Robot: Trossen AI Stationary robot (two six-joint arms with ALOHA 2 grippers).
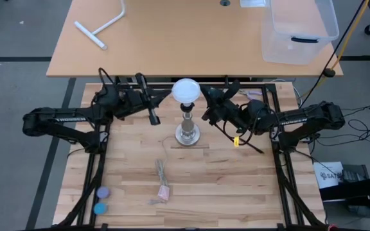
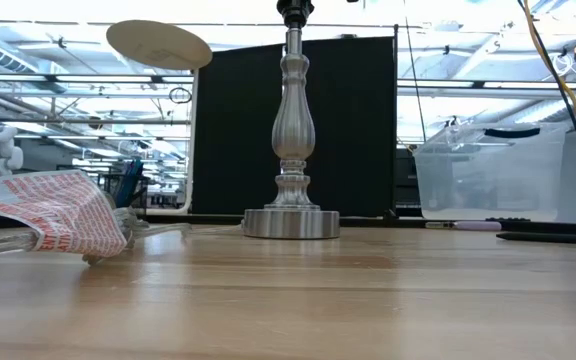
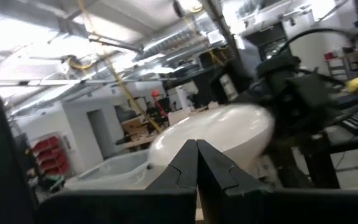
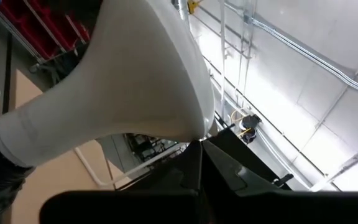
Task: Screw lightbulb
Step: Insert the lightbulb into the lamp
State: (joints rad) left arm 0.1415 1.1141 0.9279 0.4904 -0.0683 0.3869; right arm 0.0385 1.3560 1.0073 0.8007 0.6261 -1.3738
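lightbulb [image 1: 186, 90] atop metal post [image 1: 187, 125], arms flanking, packet [image 1: 164, 191] nr front

Both grippers [image 1: 166, 97] [image 1: 205, 97] crowd the bulb [image 1: 186, 90] left and right; near the post [image 1: 187, 131], bare table [image 1: 249, 186] lies open.

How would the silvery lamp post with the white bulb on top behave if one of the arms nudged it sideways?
The tall turned-metal lamp post would likely resist a low push: its round base looks wide and solid. Pushed high, near the round white frosted lightbulb, it could tip. The bulb is probably fragile.
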